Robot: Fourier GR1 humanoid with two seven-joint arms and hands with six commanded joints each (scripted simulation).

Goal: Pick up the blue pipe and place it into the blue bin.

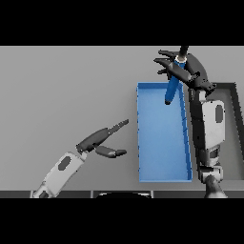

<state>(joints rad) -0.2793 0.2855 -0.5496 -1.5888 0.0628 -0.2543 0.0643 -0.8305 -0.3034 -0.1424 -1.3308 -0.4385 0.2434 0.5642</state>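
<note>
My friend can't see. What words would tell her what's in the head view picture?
The robot's right hand holds a blue pipe tilted over the far end of a blue bin on a grey table. Its left hand hovers open to the bin's left, holding nothing.

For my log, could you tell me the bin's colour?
The bin is blue, seen in the head view.
</note>
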